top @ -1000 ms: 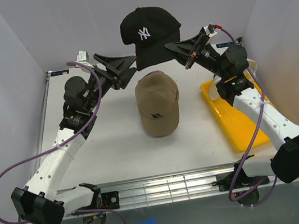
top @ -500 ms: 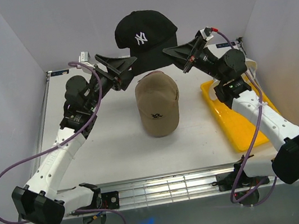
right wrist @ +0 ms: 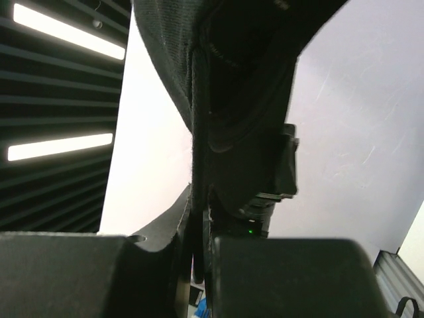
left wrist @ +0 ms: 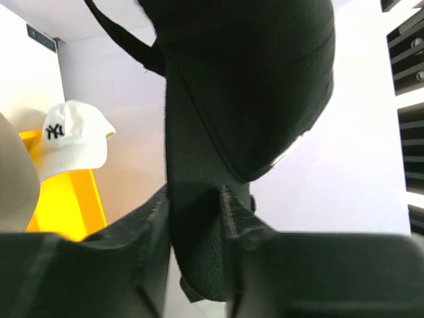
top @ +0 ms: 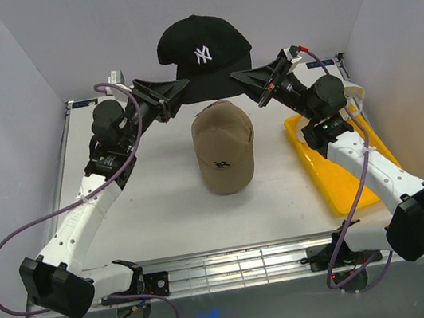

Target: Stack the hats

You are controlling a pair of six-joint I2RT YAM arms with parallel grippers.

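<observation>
white table with two caps and one tray on it

the table [top: 163,207] has a flat white top, closed by pale walls at 9, 12 and 3 o'clock. close to its centre lies a tan cap [top: 224,145], crown side up, with the curved brim pointing to 6 o'clock and a small dark mark on the front. at 3 o'clock from the cap, apart from it, lies a yellow tray [top: 336,179], a long rectangle whose length goes from about 11 to 5 o'clock. along the 6 o'clock edge runs a slotted metal rail [top: 229,267]. the left arm base [top: 134,278] is fixed there at about 7 o'clock and the right arm base [top: 332,257] at about 5 o'clock.
</observation>
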